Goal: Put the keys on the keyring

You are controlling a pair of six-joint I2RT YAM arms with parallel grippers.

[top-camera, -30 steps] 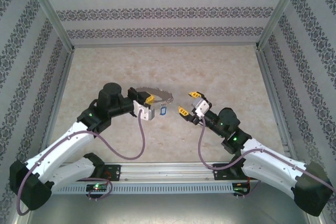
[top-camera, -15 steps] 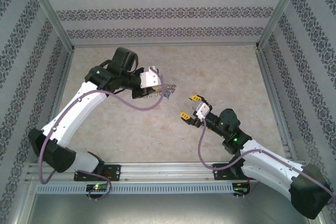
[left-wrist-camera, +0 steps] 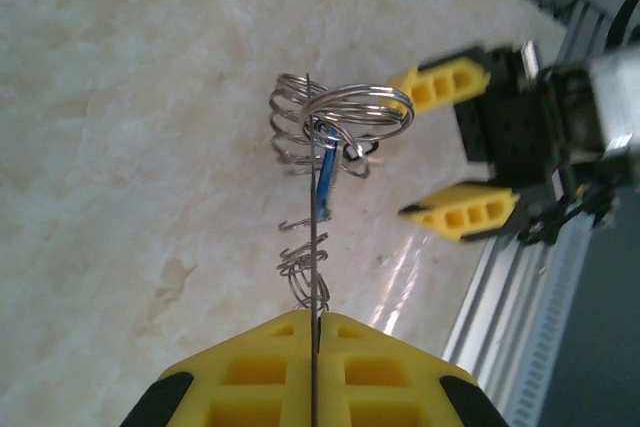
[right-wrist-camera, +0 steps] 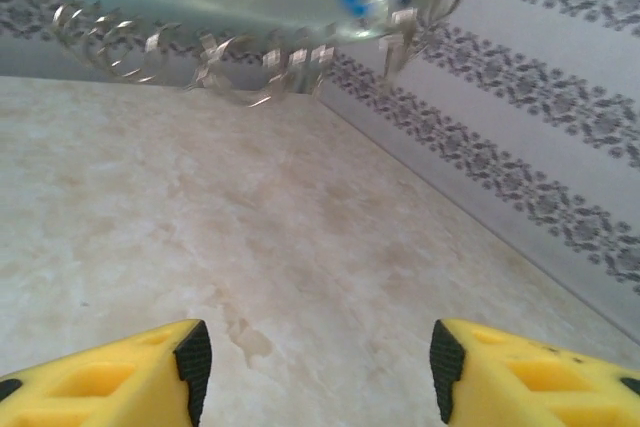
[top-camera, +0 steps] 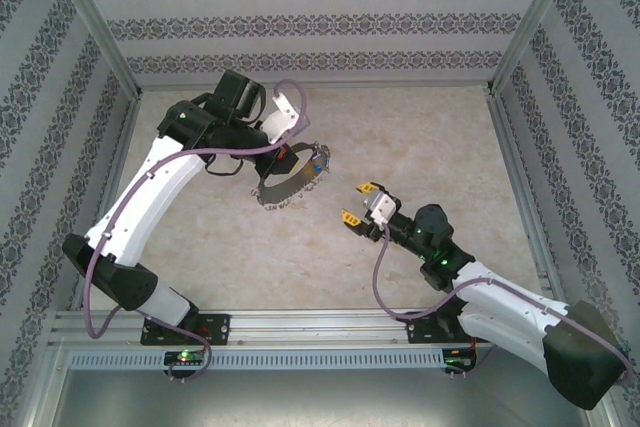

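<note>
The left end effector (left-wrist-camera: pixel 313 325) is clamped tight on the keyring (top-camera: pixel 292 184) wire, holding it above the worktop (top-camera: pixel 430 137) left of centre, with a blue-headed key (left-wrist-camera: pixel 324 183) hanging on it. The right end effector (top-camera: pixel 357 201), jaws apart and empty, hovers just beside the ring. Wide room lies toward the far and right edges, and patterned walls (top-camera: pixel 320 27) enclose three sides.

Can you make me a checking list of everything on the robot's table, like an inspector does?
Surface: beige marbled table.
Job's things: keyring fringed with small wire rings, lifted off the table; a blue-headed key among them.
Clutter: nothing seen.
Grippers: left gripper shut on the keyring's wire; right gripper open, holding nothing, beside the ring.
Cables: a purple cable along each arm.
Surroundings: patterned walls; metal rail at the near edge.
</note>
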